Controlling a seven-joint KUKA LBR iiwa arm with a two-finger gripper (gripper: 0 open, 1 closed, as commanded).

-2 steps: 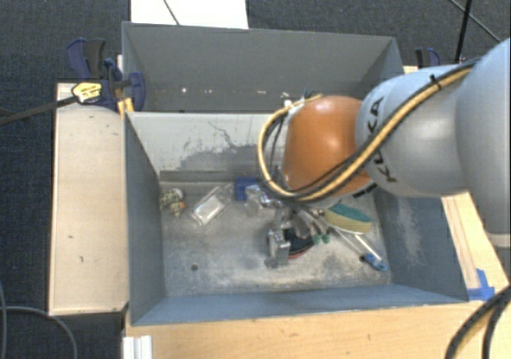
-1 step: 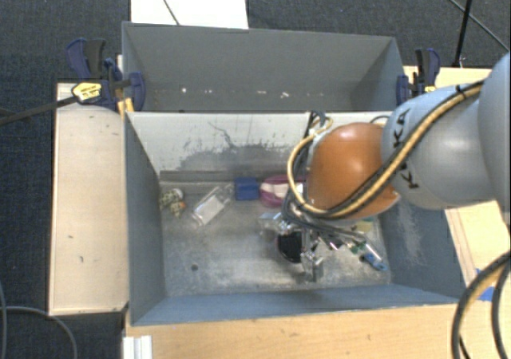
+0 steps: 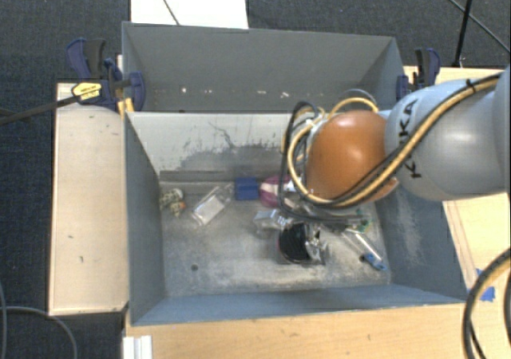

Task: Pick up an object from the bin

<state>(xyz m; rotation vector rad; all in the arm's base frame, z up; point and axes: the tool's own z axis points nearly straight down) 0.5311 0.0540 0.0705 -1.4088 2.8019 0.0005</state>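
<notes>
Camera view: claw (image 3: 311, 247) touching black round thing (image 3: 291, 244), bin (image 3: 200, 270) centre-right; grip cannot tell.

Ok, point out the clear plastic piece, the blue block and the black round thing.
clear plastic piece (image 3: 209, 206), camera view, on its middle.
blue block (image 3: 246, 187), camera view, on its top.
black round thing (image 3: 290, 246), camera view, on its left part.

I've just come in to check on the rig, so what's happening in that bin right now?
The KUKA arm reaches in from the right. Its gripper is down near the floor of the grey bin, right of centre, at a black round thing. Whether it has hold of it cannot be told. A blue piece and a pink piece lie just behind, a clear plastic piece to the left, and a blue pen-like stick to the right.
</notes>
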